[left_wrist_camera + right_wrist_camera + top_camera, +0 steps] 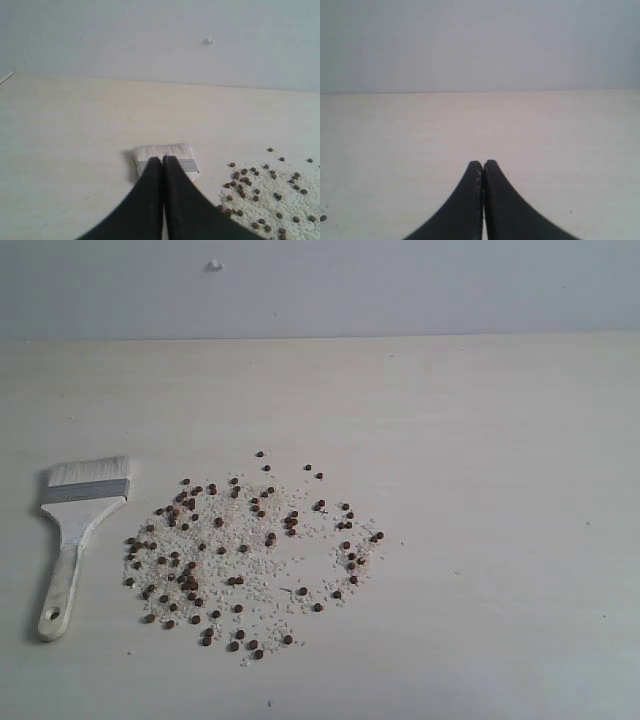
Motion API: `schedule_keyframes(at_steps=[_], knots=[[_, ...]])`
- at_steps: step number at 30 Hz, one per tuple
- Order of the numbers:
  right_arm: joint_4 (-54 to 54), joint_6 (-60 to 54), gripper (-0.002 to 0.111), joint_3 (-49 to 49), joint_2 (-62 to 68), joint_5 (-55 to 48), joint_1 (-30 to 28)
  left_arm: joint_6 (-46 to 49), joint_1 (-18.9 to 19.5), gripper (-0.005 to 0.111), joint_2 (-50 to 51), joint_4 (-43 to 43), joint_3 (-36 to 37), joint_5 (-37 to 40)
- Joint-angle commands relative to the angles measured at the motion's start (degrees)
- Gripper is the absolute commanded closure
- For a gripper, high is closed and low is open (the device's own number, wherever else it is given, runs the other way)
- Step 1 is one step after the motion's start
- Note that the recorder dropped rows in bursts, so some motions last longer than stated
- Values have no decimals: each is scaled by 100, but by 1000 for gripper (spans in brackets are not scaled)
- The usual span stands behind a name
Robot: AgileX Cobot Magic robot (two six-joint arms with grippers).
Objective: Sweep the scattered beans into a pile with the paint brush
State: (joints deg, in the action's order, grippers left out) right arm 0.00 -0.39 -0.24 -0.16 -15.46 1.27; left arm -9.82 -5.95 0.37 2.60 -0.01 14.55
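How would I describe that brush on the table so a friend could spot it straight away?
Start with the pale table and the scatter of small reddish-brown beans on it. Just left of that scatter, in the exterior view, lies the paint brush, flat. It is the only large item: cream handle with an end hole, silver band, whitish bristles.

Pale wooden table (480, 490); grey wall (400, 280) behind, small white speck (214, 265); white grains (258, 570) scattered.
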Motion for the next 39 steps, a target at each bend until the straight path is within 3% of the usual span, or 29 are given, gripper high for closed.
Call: schedule_keyframes(at_steps=[1,4,9,12,13,15,16,19,22,27,32,35,39], knots=[[0,4,108,24,16,28,1,62,12,106,-37,-11,1,-220],[0,4,108,24,16,28,1,-95,12,106,-37,-22,1,-1824],[0,4,108,24,16,28,1,-1948,12,106,-37,-22,1,-3888],[0,4,108,24,16,28,1,-1798,19,106,-37,-327,-239,-5067],[0,4,108,24,16,28,1,-1625,19,107,46,-652,-468,-4935],[0,4,108,24,16,28,1,37,19,107,617,-2090,-1411,-3852],[0,4,108,24,16,28,1,2070,19,107,1216,-3383,-2173,-2993],[0,4,108,24,16,28,1,5713,19,107,3343,-6827,-3544,-1716],[0,4,108,24,16,28,1,6147,19,107,5084,-7341,-4402,-1149],[0,4,108,24,16,28,1,6173,19,107,6840,-6291,-5208,-264],[0,4,108,24,16,28,1,5258,94,107,7935,-3235,-5702,584],[0,4,108,24,16,28,1,3940,131,107,8162,-988,-5928,1412],[0,4,108,24,16,28,1,982,131,107,8325,1712,-6297,2901]])
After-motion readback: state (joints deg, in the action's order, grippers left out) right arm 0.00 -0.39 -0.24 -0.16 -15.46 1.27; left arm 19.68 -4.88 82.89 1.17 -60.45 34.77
